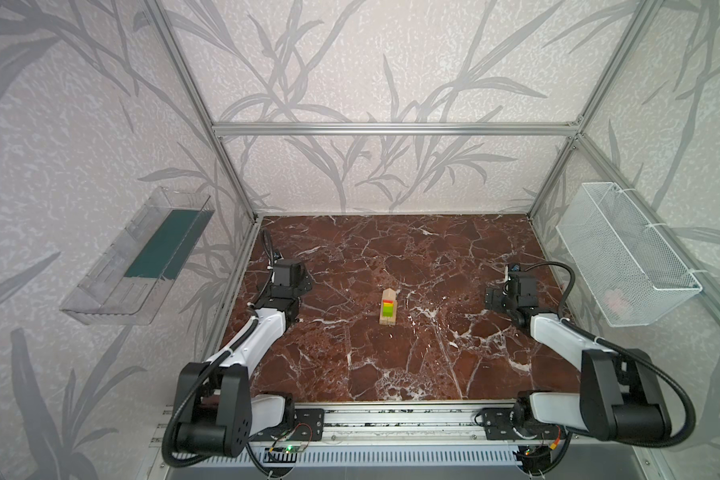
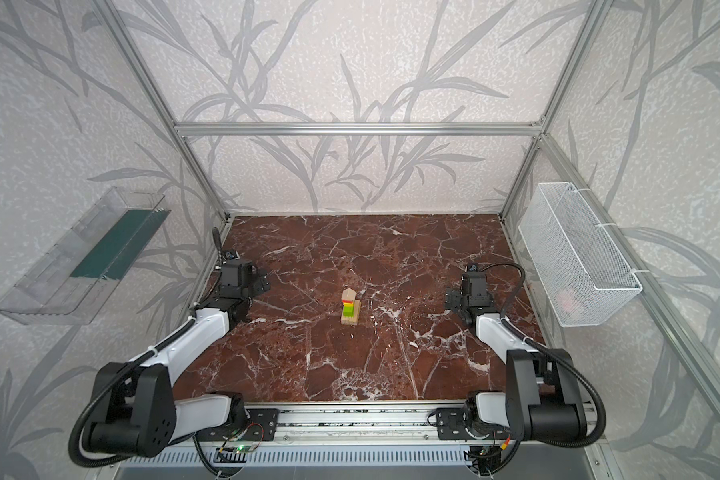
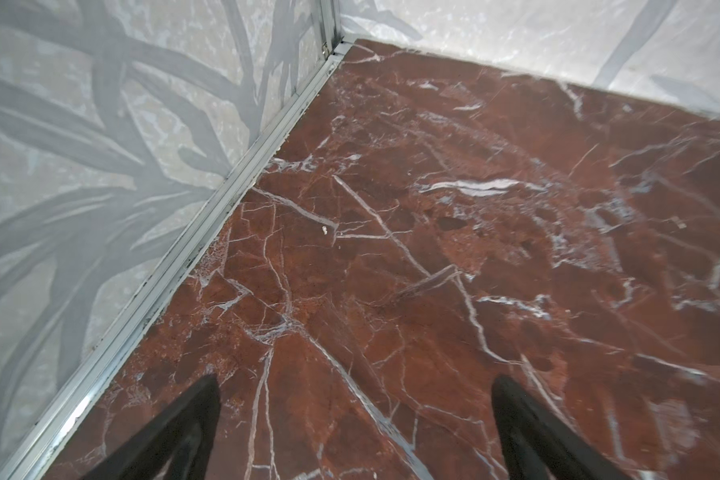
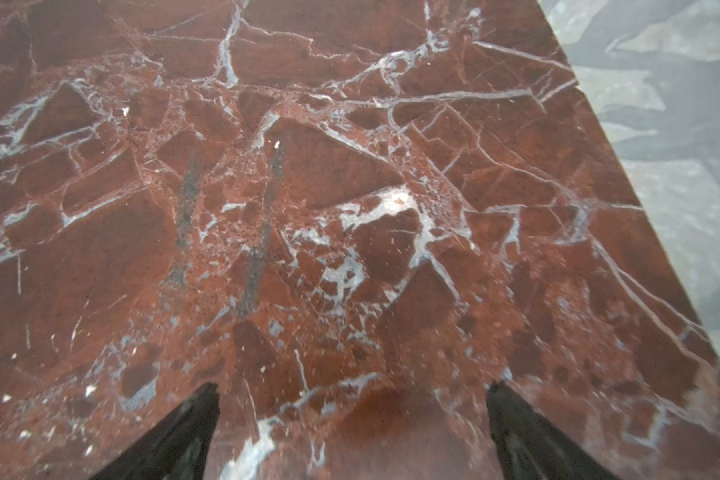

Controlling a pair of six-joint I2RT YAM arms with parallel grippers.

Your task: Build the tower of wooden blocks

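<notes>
1. The build is judged finished; any withdrawal is best made outward, never across the middle.
2. One red marble table (image 1: 350,353) is shown, with one clear tray (image 1: 142,257) on the left wall and one wire basket (image 1: 624,253) on the right.
3. Two grippers are seen, the left gripper (image 3: 356,386) and the right gripper (image 4: 352,390), each with fingers spread wide and empty, well apart from the tower (image 1: 388,307).
4. One tower is stood at the table's middle; five bands are counted: pale base, green, yellow, red, plain top.
</notes>
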